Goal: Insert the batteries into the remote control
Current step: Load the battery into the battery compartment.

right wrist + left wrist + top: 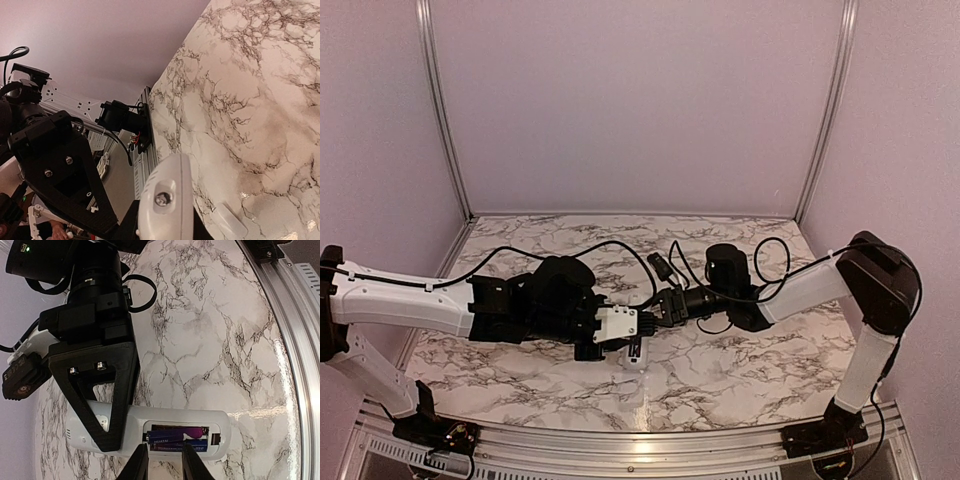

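Two batteries [175, 438] in remote control [165, 416], apart from table rail [295, 365].

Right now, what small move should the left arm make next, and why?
Probably ease the left gripper down to press the batteries flat: both already lie in the remote control's open compartment, the right gripper holds it, and the left fingertips sit just beside them.
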### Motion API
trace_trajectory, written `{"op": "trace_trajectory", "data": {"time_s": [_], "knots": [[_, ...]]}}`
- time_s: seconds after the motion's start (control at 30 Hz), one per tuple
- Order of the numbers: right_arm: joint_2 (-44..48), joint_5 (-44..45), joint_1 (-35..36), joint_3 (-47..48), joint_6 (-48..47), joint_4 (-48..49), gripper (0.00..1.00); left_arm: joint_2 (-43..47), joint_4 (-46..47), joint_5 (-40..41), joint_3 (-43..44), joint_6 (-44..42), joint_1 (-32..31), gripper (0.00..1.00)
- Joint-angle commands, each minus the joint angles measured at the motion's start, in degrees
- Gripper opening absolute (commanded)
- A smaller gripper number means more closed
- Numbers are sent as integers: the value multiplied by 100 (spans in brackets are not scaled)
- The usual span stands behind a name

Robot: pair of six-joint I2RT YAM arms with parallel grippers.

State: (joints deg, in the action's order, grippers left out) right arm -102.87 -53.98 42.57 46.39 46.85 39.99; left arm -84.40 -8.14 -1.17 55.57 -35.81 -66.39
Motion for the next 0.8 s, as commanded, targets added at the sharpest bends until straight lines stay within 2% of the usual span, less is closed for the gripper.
{"op": "trace_trajectory", "data": {"time_s": [0.0,0.77], "knots": [[213,-78,115,247,-115,22,0,-106,-124,78,183,-62,-32,25],[318,-70,189,309,-320,-200,0,-219,-127,317,200,-85,-31,20]]}}
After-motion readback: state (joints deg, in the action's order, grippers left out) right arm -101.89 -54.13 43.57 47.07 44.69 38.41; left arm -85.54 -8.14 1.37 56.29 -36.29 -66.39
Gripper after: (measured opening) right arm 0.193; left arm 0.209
